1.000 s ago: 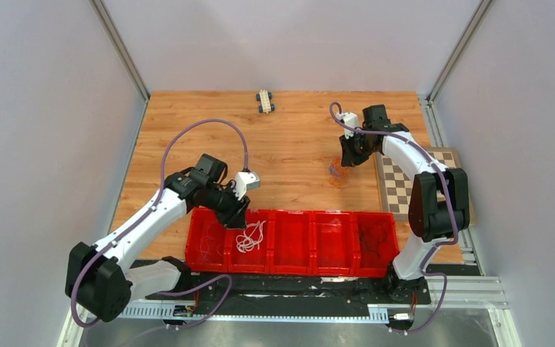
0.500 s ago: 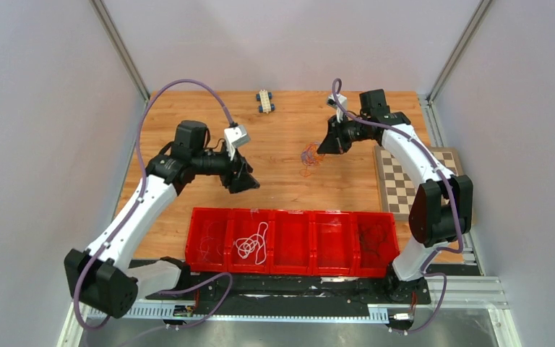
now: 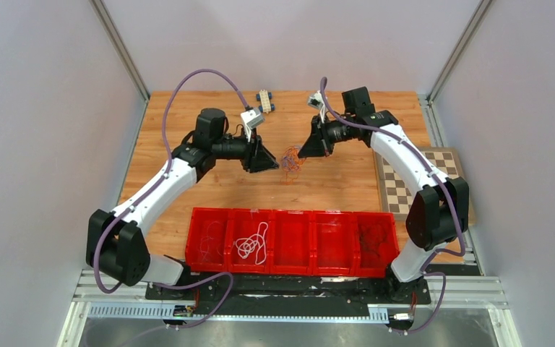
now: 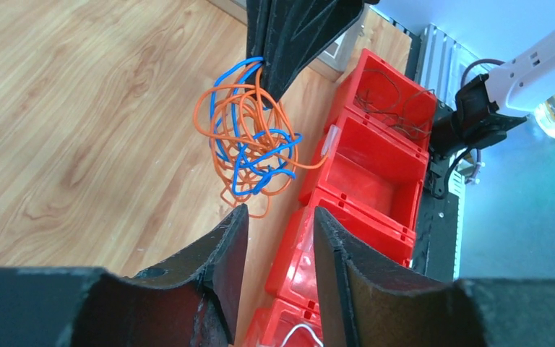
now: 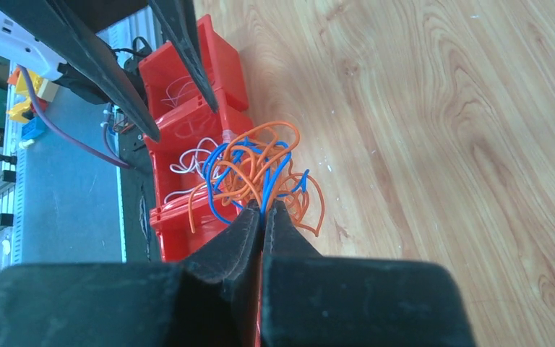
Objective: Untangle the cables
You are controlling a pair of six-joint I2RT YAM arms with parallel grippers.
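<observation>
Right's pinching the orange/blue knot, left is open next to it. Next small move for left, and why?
Probably ease the left gripper forward onto an outer orange loop of the cables and close. Its jaws stand apart just short of the knot, touching nothing, while the knot hangs from the shut right gripper; a second grip would let the arms pull strands apart.

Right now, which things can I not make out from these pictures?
- Top view: the cable tangle is too small to count strands.
- Right wrist view: the right gripper is shut on it; its fingers hide which strands are pinched.
- Left wrist view: the white cable in the red bins is cut off by the bottom edge and the left gripper.
</observation>
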